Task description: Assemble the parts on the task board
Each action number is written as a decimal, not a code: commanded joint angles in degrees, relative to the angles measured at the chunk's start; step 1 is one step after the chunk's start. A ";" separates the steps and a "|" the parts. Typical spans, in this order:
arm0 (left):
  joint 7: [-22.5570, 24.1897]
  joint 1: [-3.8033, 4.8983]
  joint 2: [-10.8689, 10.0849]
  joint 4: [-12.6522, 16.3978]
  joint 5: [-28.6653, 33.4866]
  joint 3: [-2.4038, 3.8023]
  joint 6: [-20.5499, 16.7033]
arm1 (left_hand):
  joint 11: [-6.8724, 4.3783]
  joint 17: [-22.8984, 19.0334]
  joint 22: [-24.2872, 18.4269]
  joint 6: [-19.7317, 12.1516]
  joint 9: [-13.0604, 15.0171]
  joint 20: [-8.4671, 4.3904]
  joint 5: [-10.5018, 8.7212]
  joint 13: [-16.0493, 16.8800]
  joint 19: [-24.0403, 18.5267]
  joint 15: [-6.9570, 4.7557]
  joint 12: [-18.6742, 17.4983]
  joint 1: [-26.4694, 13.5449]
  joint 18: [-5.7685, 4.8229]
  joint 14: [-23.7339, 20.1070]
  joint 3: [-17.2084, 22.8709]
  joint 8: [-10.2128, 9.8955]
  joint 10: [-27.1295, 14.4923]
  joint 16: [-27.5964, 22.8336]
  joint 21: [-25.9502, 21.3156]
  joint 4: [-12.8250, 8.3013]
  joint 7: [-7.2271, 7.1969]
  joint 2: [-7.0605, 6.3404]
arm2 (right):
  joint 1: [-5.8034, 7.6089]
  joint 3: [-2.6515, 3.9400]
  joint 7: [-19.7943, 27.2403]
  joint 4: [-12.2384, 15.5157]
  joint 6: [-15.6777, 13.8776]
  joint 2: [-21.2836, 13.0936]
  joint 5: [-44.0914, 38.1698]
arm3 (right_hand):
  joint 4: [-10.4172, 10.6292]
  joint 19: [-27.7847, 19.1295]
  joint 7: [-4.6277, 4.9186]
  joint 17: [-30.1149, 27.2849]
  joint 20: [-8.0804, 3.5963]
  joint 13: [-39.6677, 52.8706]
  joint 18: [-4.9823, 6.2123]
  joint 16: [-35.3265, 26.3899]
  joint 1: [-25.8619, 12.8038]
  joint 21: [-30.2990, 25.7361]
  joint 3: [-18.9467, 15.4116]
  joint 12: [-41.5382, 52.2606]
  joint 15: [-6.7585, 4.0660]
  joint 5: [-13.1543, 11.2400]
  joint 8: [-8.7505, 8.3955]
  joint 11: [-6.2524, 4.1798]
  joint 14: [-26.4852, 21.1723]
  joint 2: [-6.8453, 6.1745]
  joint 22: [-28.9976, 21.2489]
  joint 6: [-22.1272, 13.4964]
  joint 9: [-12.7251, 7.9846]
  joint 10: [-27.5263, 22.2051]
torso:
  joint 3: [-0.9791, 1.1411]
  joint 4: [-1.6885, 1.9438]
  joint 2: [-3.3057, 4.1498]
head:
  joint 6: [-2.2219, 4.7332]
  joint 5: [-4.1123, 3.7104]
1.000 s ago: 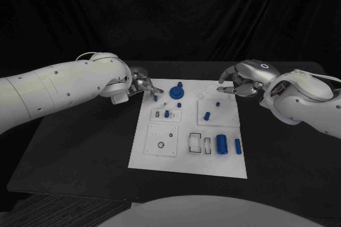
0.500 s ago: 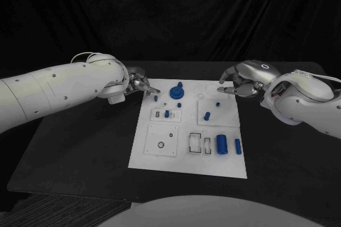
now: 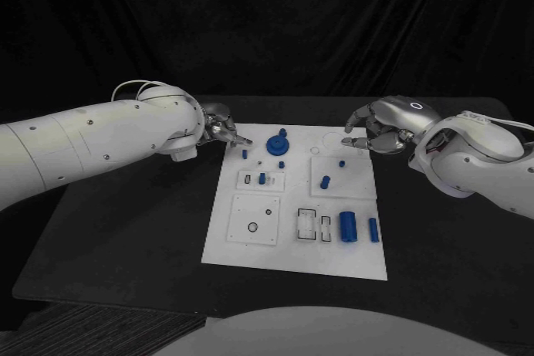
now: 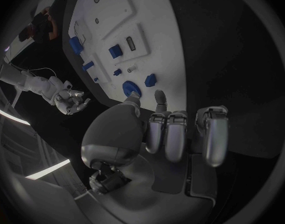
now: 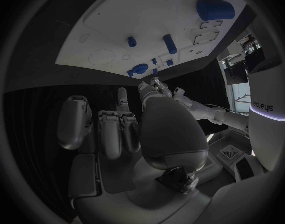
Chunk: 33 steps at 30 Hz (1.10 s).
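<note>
Head view: the white task board (image 3: 295, 248) lies in the middle of the black table (image 3: 123, 232), running from the centre of the frame down toward the lower middle. The left hand (image 3: 219, 129) sits at the board's upper left corner, its fingertips just beside a small blue peg (image 3: 244, 152); whether it pinches anything cannot be told from here. The right hand (image 3: 376, 130) hovers at the board's upper right corner, fingers curled with a gap between thumb and forefinger and nothing visible in them. Near the board's top edge stands a round blue gear-like part (image 3: 277, 144). Below it, small blue pieces sit at mid-board, among them a blue block (image 3: 325, 181). Toward the lower right of the board lie a blue cylinder (image 3: 347, 224) and, just beside it, a slimmer blue bar (image 3: 373, 229). Left wrist view: the left hand (image 4: 174, 132) fills the lower middle, fingers side by side and bent slightly, empty, with fingertips close to the gear-like part (image 4: 131, 88) and a small peg (image 4: 150, 79); the board (image 4: 152, 20) stretches toward the upper part of the circle. Right wrist view: the right hand (image 5: 117, 122) holds nothing, fingers loosely bent; the board (image 5: 149, 15) spans the top, with the cylinder (image 5: 214, 9) at upper right.
</note>
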 commanded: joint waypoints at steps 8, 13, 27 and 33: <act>0.62 -0.85 1.05 -0.88 -1.10 0.04 2.03 | -0.31 15.09 13.04 2.82 -4.06 -0.03 -0.21 15.00 2.21 -0.32 -0.03 0.01 0.27 5.84 -0.93 -3.56 5.96 0.15 -0.49 0.97 -0.02 0.83 | -0.18 0.04 -0.61 -0.02 0.08 -0.02 -0.10 | -0.16 -0.18 -0.08 13.29 -0.09 15.08 0.80 -0.28 0.56 -0.17 -0.10 0.21 -0.12 0.39 0.28 -0.08 5.51 0.00 9.88 0.40 0.04 6.00 | -0.01 0.00 -0.01 | -0.01 -0.14; 0.34 -1.18 1.38 -1.00 -1.10 0.04 2.02 | -0.35 15.09 13.02 3.55 -4.86 -0.04 -0.39 15.00 2.17 -0.34 -0.03 -0.26 0.29 5.84 -1.16 -4.10 5.96 0.15 -0.57 1.25 -0.07 0.96 | -0.19 0.04 -0.59 0.00 0.10 -0.01 -0.10 | -0.14 -0.19 -0.08 13.27 -0.09 15.08 0.81 -0.30 0.57 -0.23 -0.09 0.21 -0.13 0.51 0.28 -0.09 5.51 0.06 9.87 0.41 0.04 6.00 | 0.00 -0.08 0.01 | -0.01 -0.09; -0.08 -1.37 1.84 -1.35 -1.11 0.04 2.40 | -0.50 15.09 13.00 4.33 -5.13 -0.12 1.36 15.00 2.12 -0.44 -0.03 0.96 0.31 5.84 -0.88 -4.40 5.96 0.15 -0.71 0.51 -0.27 1.20 | -0.20 0.04 -0.55 -0.03 0.15 0.02 -0.10 | -0.12 -0.19 -0.09 13.25 -0.09 15.08 0.81 -0.32 0.58 -0.24 -0.08 0.21 -0.13 0.65 0.27 -0.09 5.50 0.12 9.87 0.42 0.03 6.00 | 0.00 -0.04 0.05 | -0.01 -0.03; -0.12 -1.39 2.08 -1.46 -1.11 0.04 2.78 | -0.59 15.09 12.98 4.47 -5.03 -0.20 2.96 15.00 2.07 -0.53 -0.03 2.02 0.33 5.84 -0.52 -4.52 5.96 0.15 -0.81 -0.22 -0.38 1.29 | -0.21 0.04 -0.52 -0.07 0.17 0.14 -0.10 | -0.11 -0.20 -0.09 13.21 -0.10 15.08 0.82 -0.37 0.62 -0.29 -0.04 0.21 -0.13 0.84 0.27 -0.11 5.49 0.21 9.86 0.44 0.03 6.00 | 0.01 -0.03 0.06 | -0.01 0.01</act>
